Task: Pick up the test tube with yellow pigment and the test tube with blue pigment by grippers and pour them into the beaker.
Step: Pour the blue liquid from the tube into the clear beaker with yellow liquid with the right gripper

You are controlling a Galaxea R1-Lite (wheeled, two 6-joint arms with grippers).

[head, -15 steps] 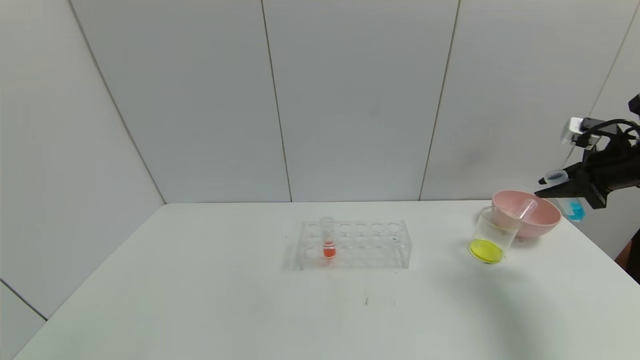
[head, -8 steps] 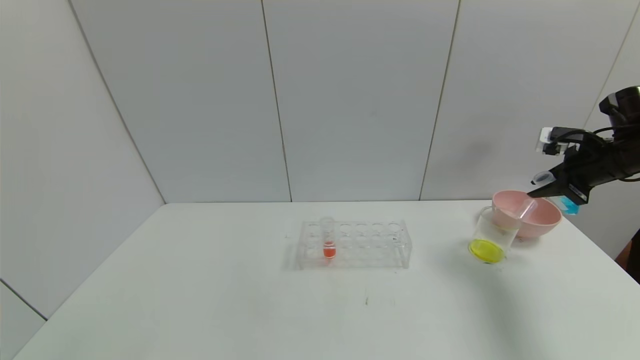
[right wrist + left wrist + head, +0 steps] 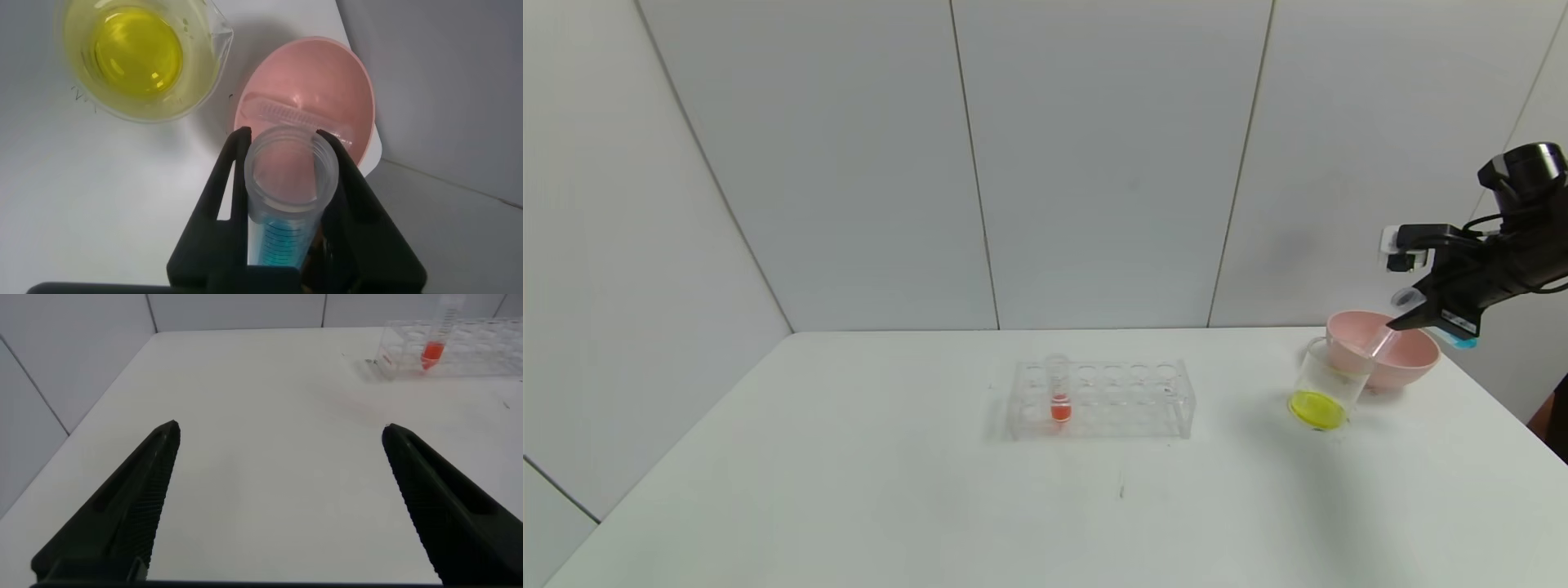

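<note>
The right gripper (image 3: pixel 286 163), clamped on the blue tube (image 3: pixel 288 192), hovers above the pink bowl (image 3: pixel 343 82), near the beaker (image 3: pixel 139 61); the left gripper (image 3: pixel 278 498) gapes empty.

Black claw (image 3: pixel 1409 317) — white camera box (image 3: pixel 1396 247)

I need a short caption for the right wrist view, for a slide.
Right gripper holds the blue-pigment test tube above the pink bowl, beside the beaker of yellow liquid.
</note>
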